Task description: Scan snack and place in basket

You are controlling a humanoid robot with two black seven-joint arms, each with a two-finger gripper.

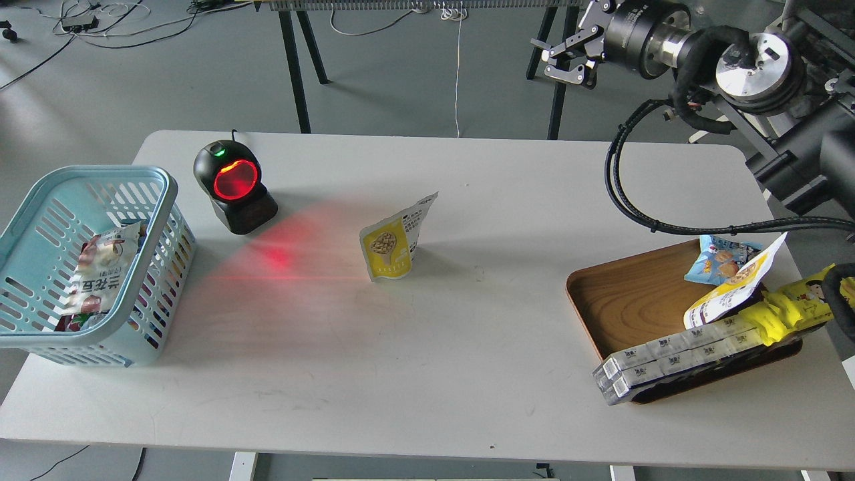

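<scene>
1 snack (394,244) stands up on the white table (427,374), near the middle, with nothing touching it. 1 black scanner (234,187) sits to its left and throws red light on the table. 1 blue basket (100,321) is at the far left with a few packets inside. 1 wooden tray (628,300) on the right holds several packets. Only 1 gripper, the right gripper (568,60), shows. It is up high, fingers apart, holding nothing.
</scene>
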